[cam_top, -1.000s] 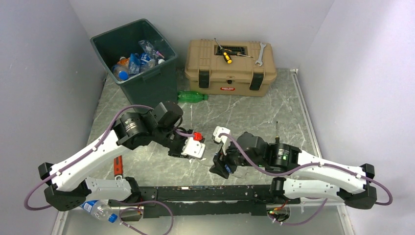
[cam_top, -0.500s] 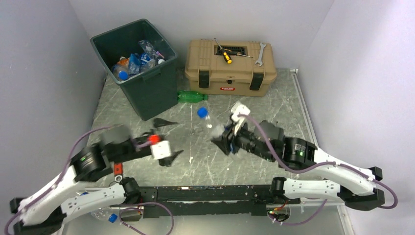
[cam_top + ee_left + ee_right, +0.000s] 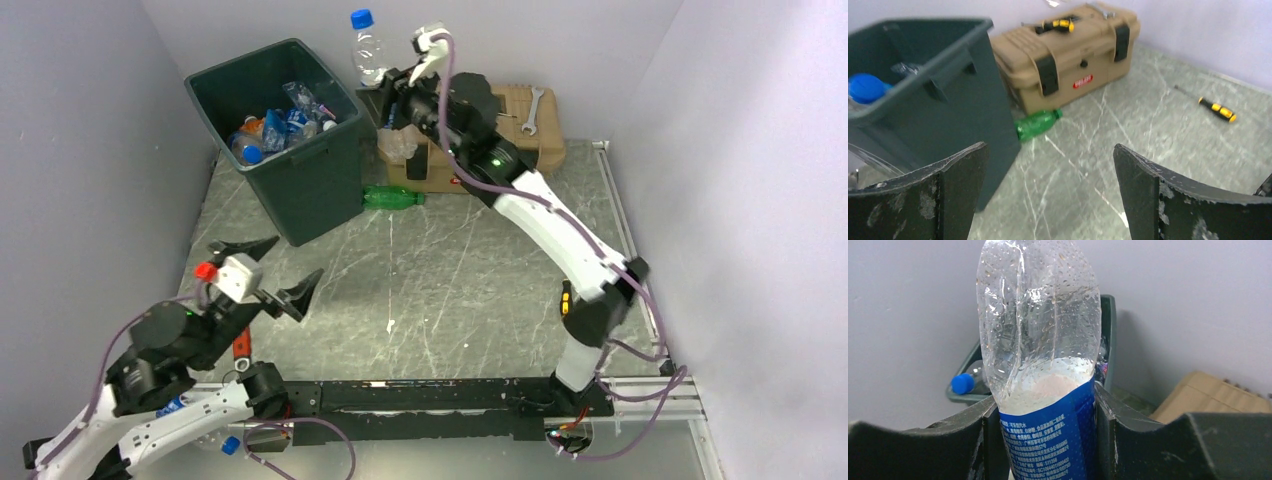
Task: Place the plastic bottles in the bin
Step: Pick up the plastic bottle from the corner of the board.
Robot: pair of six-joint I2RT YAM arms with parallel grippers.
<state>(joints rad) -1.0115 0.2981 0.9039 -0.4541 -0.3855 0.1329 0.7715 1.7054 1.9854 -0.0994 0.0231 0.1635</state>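
Observation:
My right gripper (image 3: pixel 381 86) is shut on a clear plastic bottle (image 3: pixel 369 48) with a blue cap and blue label, held upright in the air just right of the bin (image 3: pixel 300 190). In the right wrist view the fingers (image 3: pixel 1045 440) clamp the bottle (image 3: pixel 1040 340) at its label, with the bin's rim (image 3: pixel 1108 335) behind it. Several bottles (image 3: pixel 275 128) lie inside the bin. A green bottle (image 3: pixel 392 197) lies on the table between bin and toolbox, also visible as a green bottle (image 3: pixel 1037 123) from the left wrist. My left gripper (image 3: pixel 268 270) hangs open and empty at the near left.
A tan toolbox (image 3: pixel 520 150) stands at the back with a wrench (image 3: pixel 532 105) on its lid. A yellow-handled screwdriver (image 3: pixel 1217 109) lies on the table's right side. An orange-handled tool (image 3: pixel 241 345) and another blue-capped bottle (image 3: pixel 228 445) lie by the left arm's base.
The right arm has carried the clear bottle from the table's middle up to the back beside the bin. The left gripper has opened and drawn back to the near left.

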